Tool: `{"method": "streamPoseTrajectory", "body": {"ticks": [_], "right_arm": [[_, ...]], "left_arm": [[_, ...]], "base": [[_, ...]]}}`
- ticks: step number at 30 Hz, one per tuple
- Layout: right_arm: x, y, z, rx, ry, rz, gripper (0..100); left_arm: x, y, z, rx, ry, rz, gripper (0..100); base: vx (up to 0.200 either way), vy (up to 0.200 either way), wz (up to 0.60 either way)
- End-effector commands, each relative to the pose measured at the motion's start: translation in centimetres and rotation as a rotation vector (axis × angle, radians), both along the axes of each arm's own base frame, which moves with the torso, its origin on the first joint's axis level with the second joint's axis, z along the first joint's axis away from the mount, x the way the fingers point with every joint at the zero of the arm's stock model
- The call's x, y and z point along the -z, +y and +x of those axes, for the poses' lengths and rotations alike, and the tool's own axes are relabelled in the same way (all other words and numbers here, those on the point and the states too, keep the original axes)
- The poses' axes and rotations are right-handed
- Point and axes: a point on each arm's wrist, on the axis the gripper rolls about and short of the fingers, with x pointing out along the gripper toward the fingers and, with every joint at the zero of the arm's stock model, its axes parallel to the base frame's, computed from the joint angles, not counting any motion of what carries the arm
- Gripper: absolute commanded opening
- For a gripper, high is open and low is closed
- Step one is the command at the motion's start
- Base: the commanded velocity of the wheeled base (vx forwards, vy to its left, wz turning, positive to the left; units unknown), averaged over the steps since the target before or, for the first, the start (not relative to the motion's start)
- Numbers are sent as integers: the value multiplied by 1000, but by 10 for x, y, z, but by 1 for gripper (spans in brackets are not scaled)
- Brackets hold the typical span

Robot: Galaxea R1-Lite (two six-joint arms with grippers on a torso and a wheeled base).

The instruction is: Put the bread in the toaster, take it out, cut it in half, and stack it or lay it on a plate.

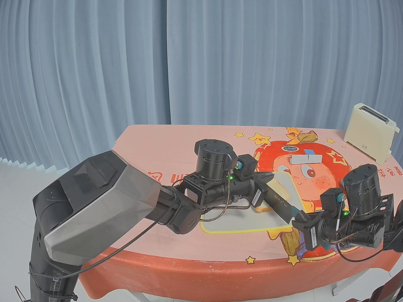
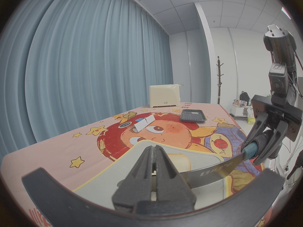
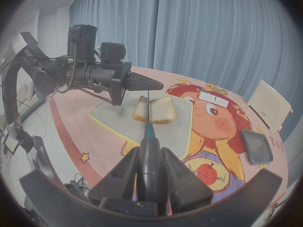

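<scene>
Two sides of the bread show either side of the knife, whose blade crosses the slice's middle and runs straight away from the right claw, which is clamped on the handle. The slice lies flat on the cutting board on the table, directly ahead of that claw. So the coming stroke, I judge, goes down or back along the claw's own line. The left claw, fingers pressed together on nothing, points in from the robot's left, crosswise to the blade. Its tip is just by the slice, though I cannot tell whether it touches. The right wrist view looks along the blade at the whole slice, while in the head view knife and left arm cover most of it.
</scene>
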Motion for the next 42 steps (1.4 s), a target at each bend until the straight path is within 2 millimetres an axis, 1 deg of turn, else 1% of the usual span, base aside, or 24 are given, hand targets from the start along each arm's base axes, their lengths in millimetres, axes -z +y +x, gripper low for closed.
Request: {"method": "streamPoseTrajectory", "body": {"ticks": [1, 11, 19, 23, 24, 28, 32, 42], "right_arm": [[-8, 0, 1, 1, -29, 23, 0], [0, -2, 2, 12, 6, -3, 0], [4, -6, 3, 25, 21, -12, 0], [6, -5, 5, 25, 34, -16, 0], [8, -6, 7, 33, 39, -19, 0], [7, -7, 7, 35, 36, -18, 0], [6, -7, 6, 36, 31, -14, 0], [0, -5, 9, 37, 1, 7, 0]], "left_arm": [[5, 1, -2, 2, 20, 18, 0], [-4, -2, 0, -2, -1, 1, 0], [-6, -4, -1, 2, -7, -4, 0], [-9, -8, -3, 11, -14, -11, 0], [-13, -9, -5, 16, -20, -16, 0], [-17, -10, -4, 18, -30, -25, 0], [-16, -9, -4, 16, -18, -15, 0], [-2, -6, -6, 13, 15, 16, 0]], "base": [[0, 0, 0], [0, 0, 0], [0, 0, 0], [0, 0, 0], [0, 0, 0], [0, 0, 0], [0, 0, 0], [0, 0, 0]]}}
